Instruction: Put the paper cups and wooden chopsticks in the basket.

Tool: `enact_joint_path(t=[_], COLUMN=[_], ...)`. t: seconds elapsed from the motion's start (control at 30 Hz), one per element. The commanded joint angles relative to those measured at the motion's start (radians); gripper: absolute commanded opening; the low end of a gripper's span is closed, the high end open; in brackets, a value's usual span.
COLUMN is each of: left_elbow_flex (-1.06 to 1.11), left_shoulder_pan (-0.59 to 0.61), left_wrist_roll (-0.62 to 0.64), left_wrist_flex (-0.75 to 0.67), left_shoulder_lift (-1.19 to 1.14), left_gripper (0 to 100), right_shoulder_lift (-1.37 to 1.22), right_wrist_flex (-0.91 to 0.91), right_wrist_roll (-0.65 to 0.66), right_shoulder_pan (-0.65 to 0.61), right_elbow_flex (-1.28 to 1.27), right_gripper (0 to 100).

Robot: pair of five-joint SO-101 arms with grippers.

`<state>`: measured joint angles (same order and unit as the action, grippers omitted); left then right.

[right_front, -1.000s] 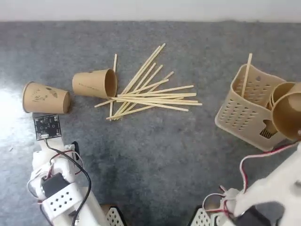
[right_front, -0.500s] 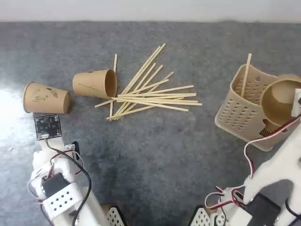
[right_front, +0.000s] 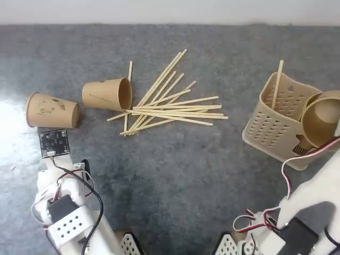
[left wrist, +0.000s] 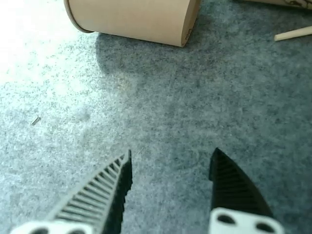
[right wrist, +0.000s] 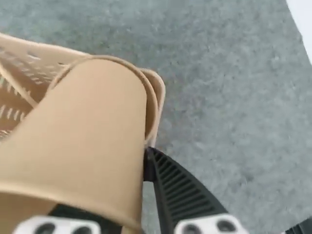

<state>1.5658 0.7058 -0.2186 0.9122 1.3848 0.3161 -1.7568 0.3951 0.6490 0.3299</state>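
Observation:
Two paper cups lie on their sides at the left of the grey mat, one (right_front: 52,110) near the edge and one (right_front: 108,94) beside a loose pile of wooden chopsticks (right_front: 170,106). The beige perforated basket (right_front: 273,125) stands at the right with one chopstick (right_front: 277,82) upright in it. My right gripper (right wrist: 105,170) is shut on a third paper cup (right_front: 321,122), held tilted over the basket's right side. Another cup's rim (right wrist: 157,105) sits just behind it in the basket. My left gripper (left wrist: 170,158) is open above bare mat, a short way from the near-edge cup (left wrist: 131,19).
The left arm's body (right_front: 61,196) rises from the front left and the right arm's body (right_front: 308,212) from the front right with red and white cables. The grey mat (right_front: 202,175) ends at a white strip along the back.
The right arm brought its cup a little further inward over the basket, then eased it slightly back and down. The left arm and the things on the mat stayed put.

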Motion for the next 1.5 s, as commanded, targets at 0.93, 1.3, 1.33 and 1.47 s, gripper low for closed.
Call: enact_joint_path(t=[0.93, 1.3, 1.33, 1.47], left_elbow_flex=[-0.005, -0.005, -0.005, -0.005], left_shoulder_pan=[-0.006, -0.006, -0.006, -0.006], left_wrist_roll=[-0.011, -0.011, -0.011, -0.011], left_wrist_flex=[-0.011, -0.011, -0.011, -0.008], left_shoulder_lift=[0.015, 0.015, 0.015, 0.015], left_gripper=[25, 25, 25, 25], right_shoulder_lift=[0.001, 0.001, -0.002, -0.013], right_wrist_flex=[0.093, 0.15, 0.157, 0.205], right_wrist_roll=[0.009, 0.008, 0.008, 0.009], right_shoulder_pan=[-0.001, -0.082, -0.097, -0.136], right_elbow_flex=[-0.074, 0.172, 0.181, 0.178], right_gripper=[31.0, 31.0, 31.0, 31.0])
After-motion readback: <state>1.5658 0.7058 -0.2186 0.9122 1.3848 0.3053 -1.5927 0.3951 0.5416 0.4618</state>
